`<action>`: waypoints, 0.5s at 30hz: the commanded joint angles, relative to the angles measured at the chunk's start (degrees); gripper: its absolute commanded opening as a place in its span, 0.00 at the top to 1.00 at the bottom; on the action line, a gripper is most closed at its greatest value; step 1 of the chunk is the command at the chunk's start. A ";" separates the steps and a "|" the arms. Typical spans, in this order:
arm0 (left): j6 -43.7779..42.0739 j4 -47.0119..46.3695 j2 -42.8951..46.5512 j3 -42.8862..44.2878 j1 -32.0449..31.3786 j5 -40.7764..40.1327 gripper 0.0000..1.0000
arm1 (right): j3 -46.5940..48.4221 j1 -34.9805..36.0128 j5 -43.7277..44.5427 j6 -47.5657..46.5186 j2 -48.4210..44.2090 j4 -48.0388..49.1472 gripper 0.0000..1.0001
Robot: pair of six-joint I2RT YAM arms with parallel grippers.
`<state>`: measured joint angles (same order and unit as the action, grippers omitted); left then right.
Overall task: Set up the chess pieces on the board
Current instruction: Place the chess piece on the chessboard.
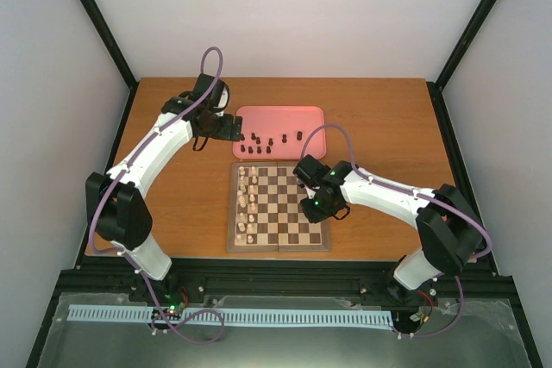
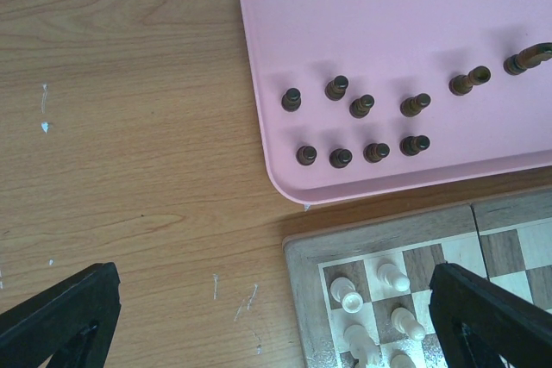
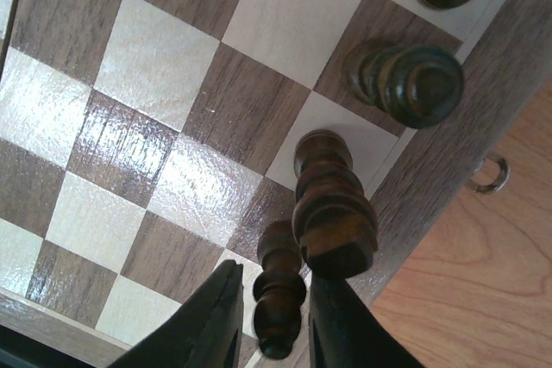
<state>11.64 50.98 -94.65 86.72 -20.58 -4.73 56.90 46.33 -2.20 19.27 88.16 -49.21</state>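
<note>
The board [image 1: 285, 213] lies mid-table, with cream pieces [image 1: 248, 204] lined along its left side. Several dark chess pieces [image 2: 362, 105] stand on the pink tray [image 2: 388, 15]; they also show in the top view [image 1: 269, 141]. My right gripper [image 3: 272, 286] hovers low at the board's right edge [image 3: 431, 178]. Its jaws stand narrowly apart around a dark piece [image 3: 278, 299] upright on an edge square, with a sliver of gap on both sides. Three more dark pieces [image 3: 332, 204] stand in the same row. My left gripper [image 2: 276, 325] is open and empty above the pink tray's left end.
The pink tray [image 1: 280, 118] sits just behind the board, almost touching it. Bare wooden table [image 1: 388, 127] lies right of the tray and left of the board. A small metal clasp [image 3: 490, 174] sticks out from the board's side.
</note>
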 commanded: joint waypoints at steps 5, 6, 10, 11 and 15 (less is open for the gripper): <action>-0.63 -0.59 0.11 0.55 -0.43 0.25 0.00 | 0.84 0.43 -0.13 -0.33 0.18 0.92 0.66; -0.65 -0.59 0.16 0.51 -0.43 0.25 0.00 | 0.83 0.43 -0.29 -0.49 0.09 1.03 0.65; -0.65 -0.57 0.15 0.59 -0.43 0.27 0.00 | 0.79 0.45 -0.98 -1.11 -0.54 1.16 0.63; -0.71 -0.53 0.15 0.61 -0.43 0.21 0.00 | 0.83 0.43 -1.00 -1.14 -0.80 0.90 0.63; -0.77 -0.37 0.28 0.77 -0.43 0.00 0.00 | 1.97 0.35 -0.38 -1.51 -2.15 -1.33 0.56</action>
<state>11.64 50.98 -94.65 86.72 -20.58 -4.73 56.90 46.33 -2.63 18.44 88.23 -49.12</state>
